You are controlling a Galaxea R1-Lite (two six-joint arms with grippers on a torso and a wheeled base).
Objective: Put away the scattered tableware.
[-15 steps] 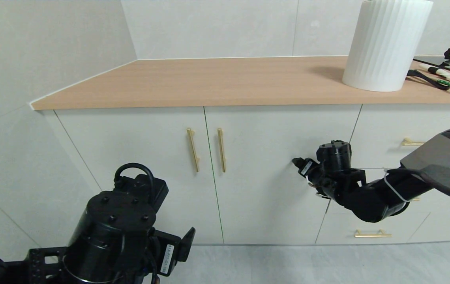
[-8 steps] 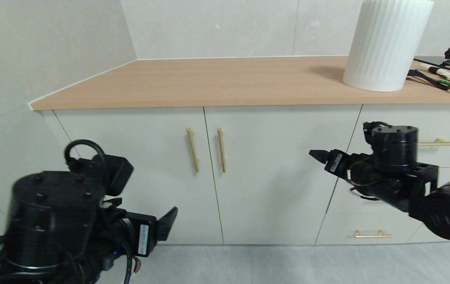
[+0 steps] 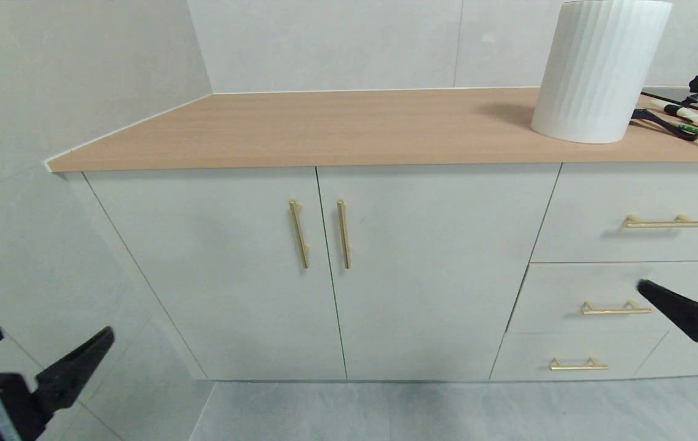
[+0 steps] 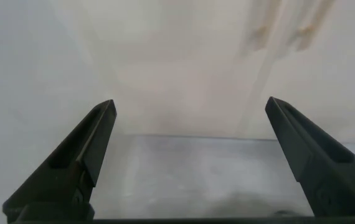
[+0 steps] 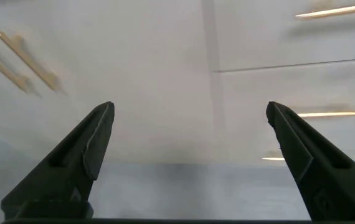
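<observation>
Several pieces of long tableware [image 3: 686, 122] lie loose on the wooden table [image 3: 337, 128] at about 2 o'clock in the head view. Among them are a dark-handled piece and a pale stick with green marks. They lie close together, partly crossing, at the table's far right end. Just beside them, toward 1 o'clock, stands a white ribbed container [image 3: 599, 70], upright on the table, with the nearest dark handle reaching to its base.

Below the table, two pale cabinet doors [image 3: 251, 275] meet at 12 o'clock, each with an upright gold handle [image 3: 299, 234] near the seam. Toward 3 o'clock is a stack of three drawers [image 3: 594, 202], each with a level gold bar.

The right gripper [image 3: 673, 286] hangs at about 4 o'clock in front of the middle drawer, with its dark fingers spread apart and nothing between them; the right wrist view [image 5: 191, 106] shows the same wide gap. The left gripper [image 3: 52, 334] sits at 8 o'clock, low before the tiled wall [image 3: 30, 233], also spread wide and empty, as the left wrist view [image 4: 191, 102] confirms. Grey floor [image 3: 386, 410] runs under the cabinet.
</observation>
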